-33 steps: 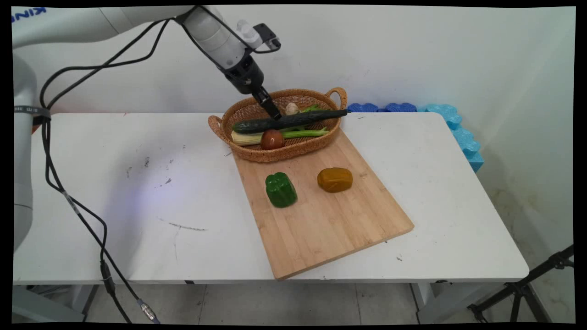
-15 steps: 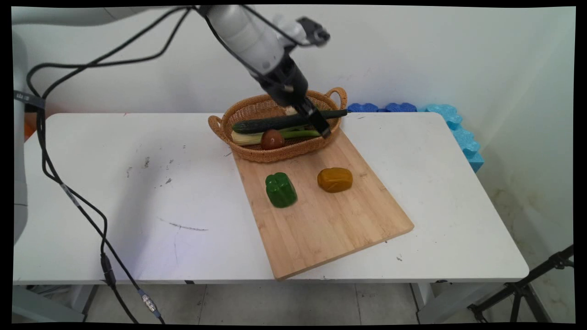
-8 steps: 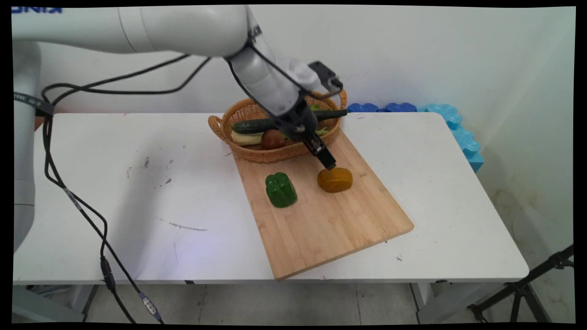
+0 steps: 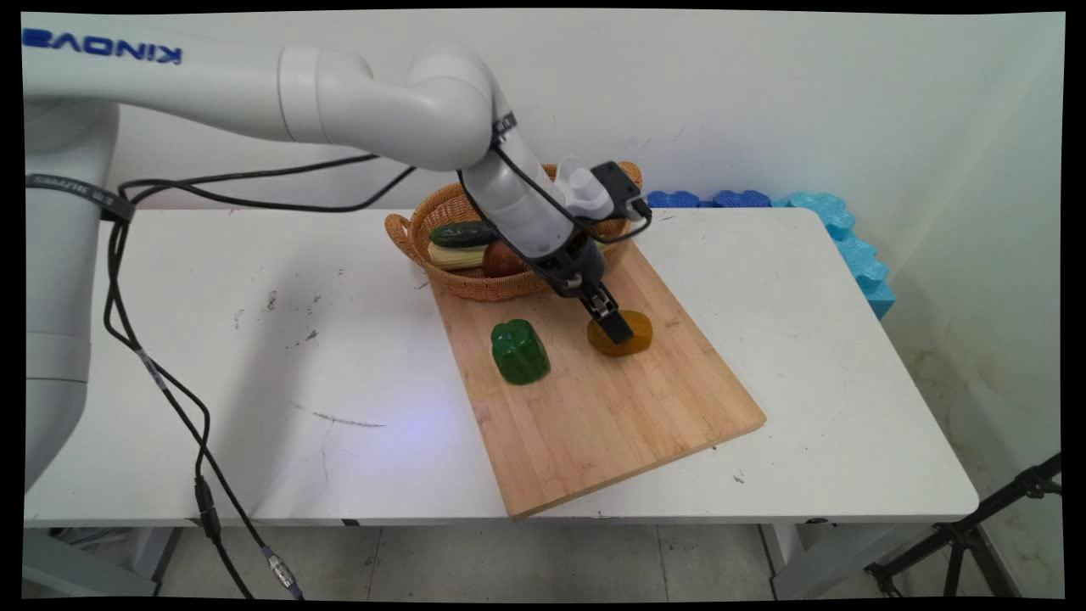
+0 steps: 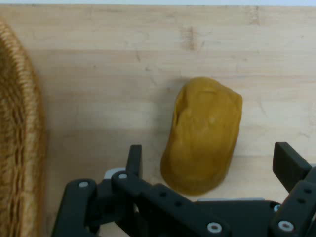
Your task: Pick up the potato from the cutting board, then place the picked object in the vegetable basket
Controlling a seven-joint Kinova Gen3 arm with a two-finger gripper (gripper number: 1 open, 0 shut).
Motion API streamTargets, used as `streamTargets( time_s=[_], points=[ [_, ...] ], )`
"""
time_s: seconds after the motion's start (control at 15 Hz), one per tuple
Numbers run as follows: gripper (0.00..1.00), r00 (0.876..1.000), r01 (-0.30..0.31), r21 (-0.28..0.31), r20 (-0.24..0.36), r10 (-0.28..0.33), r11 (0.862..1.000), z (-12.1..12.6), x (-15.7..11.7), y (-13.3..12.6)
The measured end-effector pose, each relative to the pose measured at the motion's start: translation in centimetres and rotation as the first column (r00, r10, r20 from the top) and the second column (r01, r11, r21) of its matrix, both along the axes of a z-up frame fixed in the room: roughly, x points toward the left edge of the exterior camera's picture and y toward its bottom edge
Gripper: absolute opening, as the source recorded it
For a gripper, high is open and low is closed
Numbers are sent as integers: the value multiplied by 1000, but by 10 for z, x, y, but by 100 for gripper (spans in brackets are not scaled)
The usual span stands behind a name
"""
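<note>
Gripper [image 4: 612,326] low over the yellow-brown pepper [image 4: 632,333], which lies on the wooden cutting board [image 4: 611,407] near its basket end. Hand view: fingers [image 5: 134,160] spread wide, one on each side of the pepper [image 5: 205,138], not pressing it; contact cannot be told. Green pepper [image 4: 519,350] sits on the same board, apart to the left. Wicker basket [image 4: 475,284] holds a cucumber [image 4: 462,233], celery and a brown onion, behind the arm
</note>
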State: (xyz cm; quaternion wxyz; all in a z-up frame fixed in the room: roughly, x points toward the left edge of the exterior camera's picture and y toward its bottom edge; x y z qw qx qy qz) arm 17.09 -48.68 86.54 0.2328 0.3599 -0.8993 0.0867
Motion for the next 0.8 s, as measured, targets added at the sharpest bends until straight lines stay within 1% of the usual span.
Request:
streamTargets(
  time_s=[0.4, 0.47, 0.67, 0.8],
  points=[
    [100, 1000, 30, -27, 4, -30, 999, -20, -9, -5],
    [0, 999, 34, -32, 6, -34, 999, -23, -10, -5],
    [0, 999, 43, -40, 5, -43, 998, -25, -11, -6],
    [0, 999, 48, -44, -3, -48, 998, -18, -12, -7]
  ],
)
